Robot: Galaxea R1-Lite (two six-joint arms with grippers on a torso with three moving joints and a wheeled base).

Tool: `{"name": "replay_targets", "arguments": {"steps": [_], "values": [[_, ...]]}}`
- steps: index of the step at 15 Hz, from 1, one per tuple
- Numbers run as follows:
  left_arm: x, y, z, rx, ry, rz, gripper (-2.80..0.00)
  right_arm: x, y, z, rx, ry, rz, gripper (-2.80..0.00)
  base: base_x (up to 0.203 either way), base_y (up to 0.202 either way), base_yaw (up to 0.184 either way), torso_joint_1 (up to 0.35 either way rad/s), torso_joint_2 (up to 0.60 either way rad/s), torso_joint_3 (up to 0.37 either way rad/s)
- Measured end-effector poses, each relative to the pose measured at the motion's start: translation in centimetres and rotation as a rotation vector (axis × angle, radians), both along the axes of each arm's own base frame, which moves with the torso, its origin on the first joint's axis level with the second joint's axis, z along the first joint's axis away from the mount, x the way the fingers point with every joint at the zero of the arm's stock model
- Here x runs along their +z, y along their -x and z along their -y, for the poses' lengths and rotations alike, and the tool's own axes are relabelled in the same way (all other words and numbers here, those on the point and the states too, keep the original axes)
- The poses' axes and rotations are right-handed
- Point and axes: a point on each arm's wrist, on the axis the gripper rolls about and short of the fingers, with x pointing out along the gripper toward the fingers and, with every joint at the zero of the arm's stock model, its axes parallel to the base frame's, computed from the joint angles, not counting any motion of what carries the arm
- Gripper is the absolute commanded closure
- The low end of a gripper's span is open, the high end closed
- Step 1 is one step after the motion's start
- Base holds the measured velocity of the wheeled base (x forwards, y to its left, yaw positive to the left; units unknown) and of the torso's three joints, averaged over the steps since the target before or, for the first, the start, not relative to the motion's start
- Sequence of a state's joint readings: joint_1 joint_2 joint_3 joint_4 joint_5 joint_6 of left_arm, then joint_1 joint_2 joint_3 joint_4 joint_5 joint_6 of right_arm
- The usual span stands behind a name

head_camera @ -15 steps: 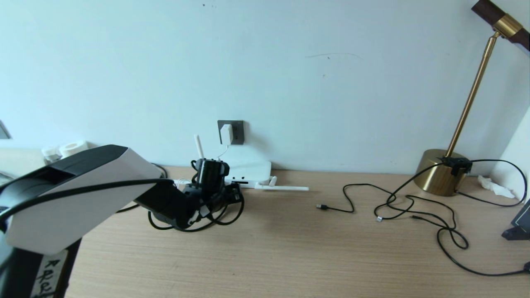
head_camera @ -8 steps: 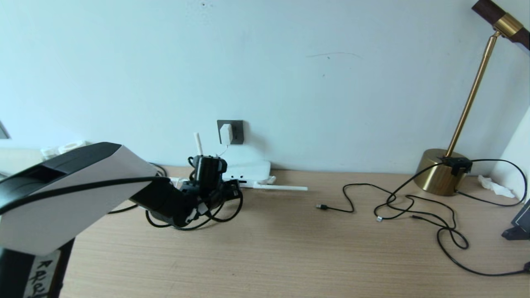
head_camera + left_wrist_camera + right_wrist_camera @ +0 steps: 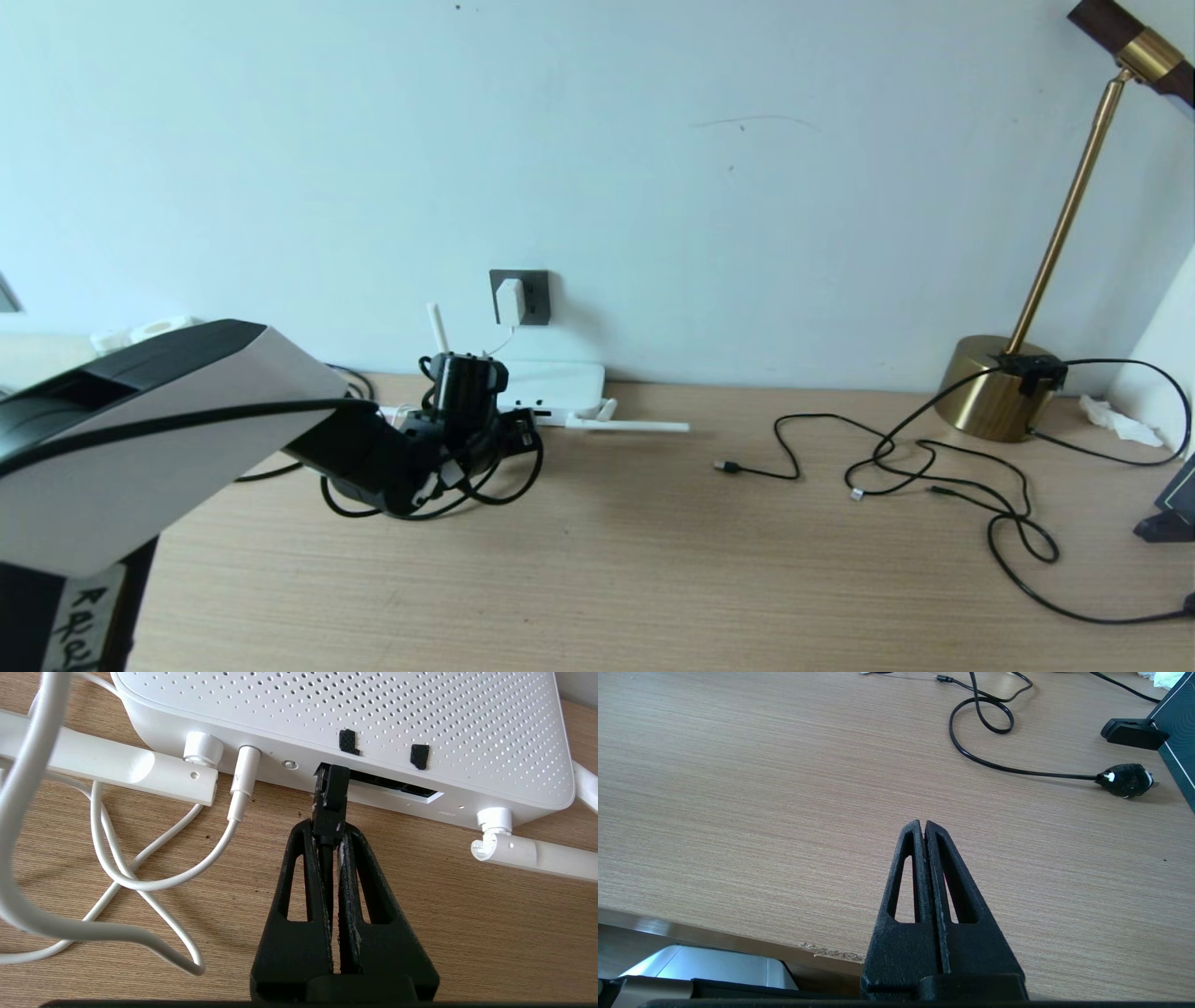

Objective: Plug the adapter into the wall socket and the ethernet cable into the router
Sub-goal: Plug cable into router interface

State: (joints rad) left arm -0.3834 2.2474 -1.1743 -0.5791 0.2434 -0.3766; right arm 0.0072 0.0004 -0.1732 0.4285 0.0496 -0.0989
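Observation:
The white adapter [image 3: 510,301] sits plugged into the dark grey wall socket [image 3: 534,297]. Below it, the white router [image 3: 557,381] lies on the desk against the wall. My left gripper [image 3: 328,833] is shut on the black ethernet cable's plug [image 3: 331,795]. The plug's tip is in the mouth of the leftmost port of the router's [image 3: 373,714] dark port slot. The arm's own wiring loops by my left gripper [image 3: 521,432]. My right gripper [image 3: 923,825] is shut on nothing, low over the desk's near edge, outside the head view.
The adapter's white cord [image 3: 140,877] coils beside the router, and a white antenna [image 3: 635,426] lies flat to its right. Thin black cables [image 3: 934,467] sprawl toward a brass lamp base [image 3: 991,399]. A dark stand [image 3: 1165,515] is at the far right.
My left arm has edged left and toward the wall with the plug. The router and its flat antenna have shifted slightly left with it.

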Motion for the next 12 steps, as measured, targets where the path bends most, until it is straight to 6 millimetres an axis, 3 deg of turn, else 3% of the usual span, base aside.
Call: {"name": "replay_targets", "arguments": {"steps": [12], "values": [[-0.17,-0.10,-0.03,0.001,0.000,-0.002,0.00,0.01,0.00,0.00,0.000,0.000,0.000,0.00,0.000,0.000,0.000,0.000,0.00,0.000]]}}
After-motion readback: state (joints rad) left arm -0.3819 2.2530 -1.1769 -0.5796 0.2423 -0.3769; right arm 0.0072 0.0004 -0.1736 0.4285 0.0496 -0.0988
